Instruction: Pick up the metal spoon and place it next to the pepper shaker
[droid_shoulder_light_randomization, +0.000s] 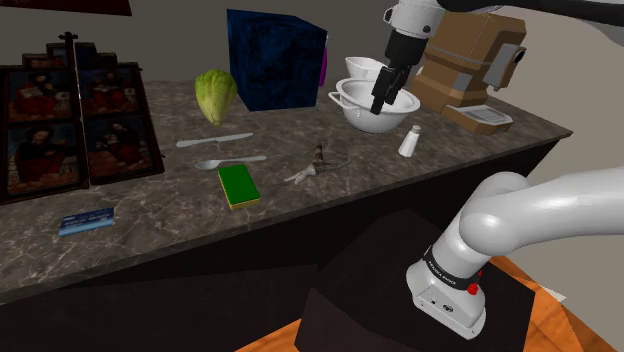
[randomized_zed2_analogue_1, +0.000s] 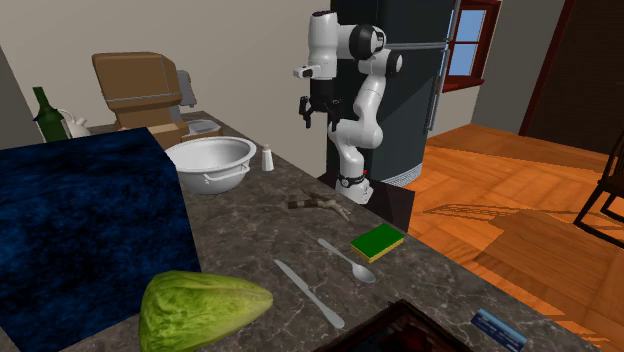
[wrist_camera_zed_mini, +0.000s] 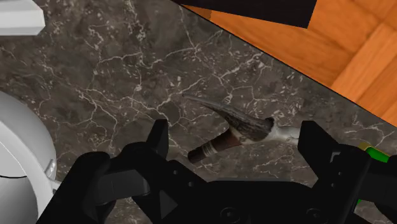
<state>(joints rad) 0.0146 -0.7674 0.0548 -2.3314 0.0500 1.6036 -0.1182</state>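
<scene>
Dark marbled surface (droid_shoulder_light_randomization: 150, 215) first — white bowls (droid_shoulder_light_randomization: 352, 105) sit toward one end, and your gripper (droid_shoulder_light_randomization: 382, 103) hangs above the horn-like object, fingers spread wide, holding nothing. You'll find the green sponge (droid_shoulder_light_randomization: 238, 186) mid-surface near the robot-side edge, the spoon (droid_shoulder_light_randomization: 230, 161) just beside it; the pepper shaker (droid_shoulder_light_randomization: 408, 141) stands beside the bowls.

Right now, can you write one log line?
black claw open, empty | grey metal spoon lying on dark counter | small white shaker upright
</scene>
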